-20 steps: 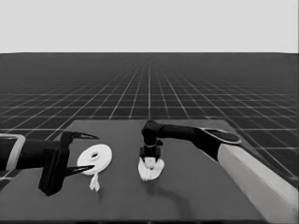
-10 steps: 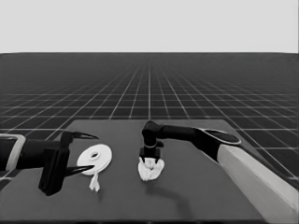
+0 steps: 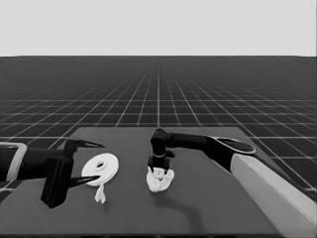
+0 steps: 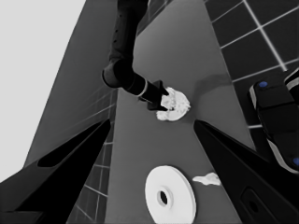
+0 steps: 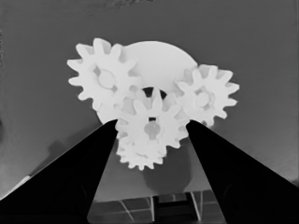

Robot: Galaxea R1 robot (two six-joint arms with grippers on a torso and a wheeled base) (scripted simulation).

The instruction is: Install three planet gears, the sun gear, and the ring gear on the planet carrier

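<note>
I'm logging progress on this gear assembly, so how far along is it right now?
Done: three gears appear to sit on the smaller round part. In hand: the right gripper is over that part with a fourth gear between its fingers, above the centre hole. Left: seating that gear, then adding the larger round part, which lies by the waiting left gripper beside a thin white piece.

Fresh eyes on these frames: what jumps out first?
The right gripper at mid-table, holding a gear between its fingers over the smaller round part, where three more gears cluster. Next, the larger round part lying apart to the left by the parked left gripper, a thin white piece beside it.
</note>
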